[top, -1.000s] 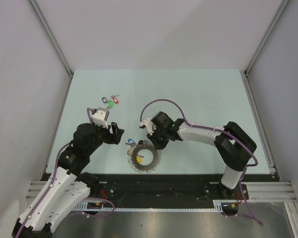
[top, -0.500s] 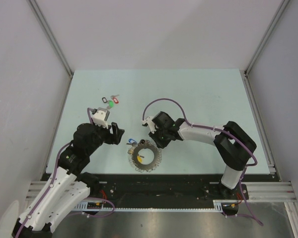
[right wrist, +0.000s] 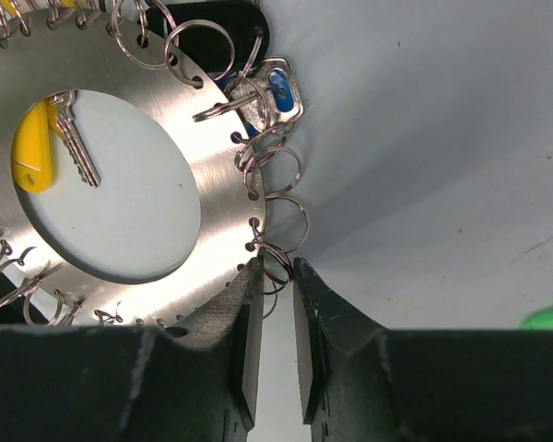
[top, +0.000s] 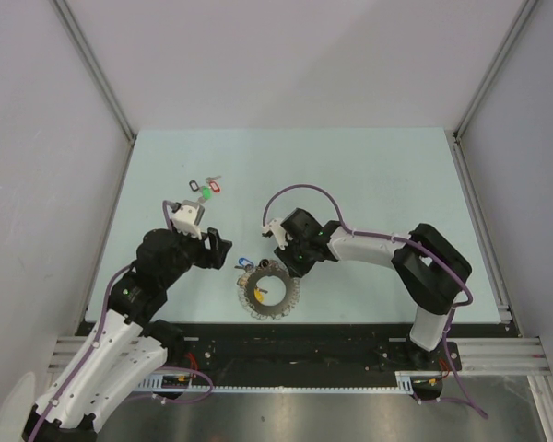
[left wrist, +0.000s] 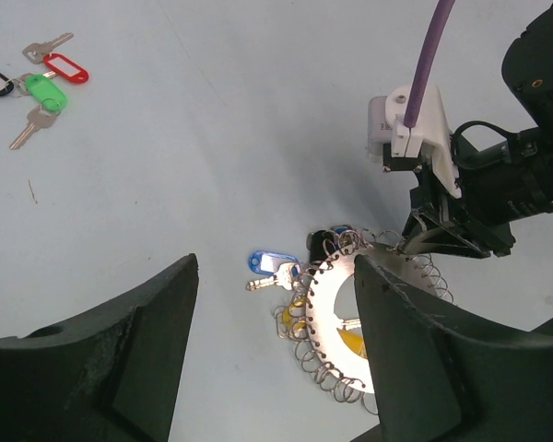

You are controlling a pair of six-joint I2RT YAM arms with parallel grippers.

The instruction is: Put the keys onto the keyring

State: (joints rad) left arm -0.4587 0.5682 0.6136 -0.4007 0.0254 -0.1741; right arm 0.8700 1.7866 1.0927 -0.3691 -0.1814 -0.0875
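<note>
Tabletop [top: 369,175] pale green, grey walls [top: 295,55] around, keyring [top: 284,295] near front edge

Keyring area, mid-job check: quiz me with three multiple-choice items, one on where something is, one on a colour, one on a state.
1. Where is the blue-tagged key?
A. inside the hole of the keyring
B. just outside its rim
C. on top of its metal face

2. The key inside the hole carries a tag of which colour?
A. red
B. yellow
C. black

3. The left end effector is:
A. open, holding nothing
B. shut on a key
C. shut on the keyring

Answers:
1 B, it lies off the rim's outer side.
2 B, the yellow tag shows through the hole.
3 A, its jaws stand wide apart, gripping nothing.
</note>
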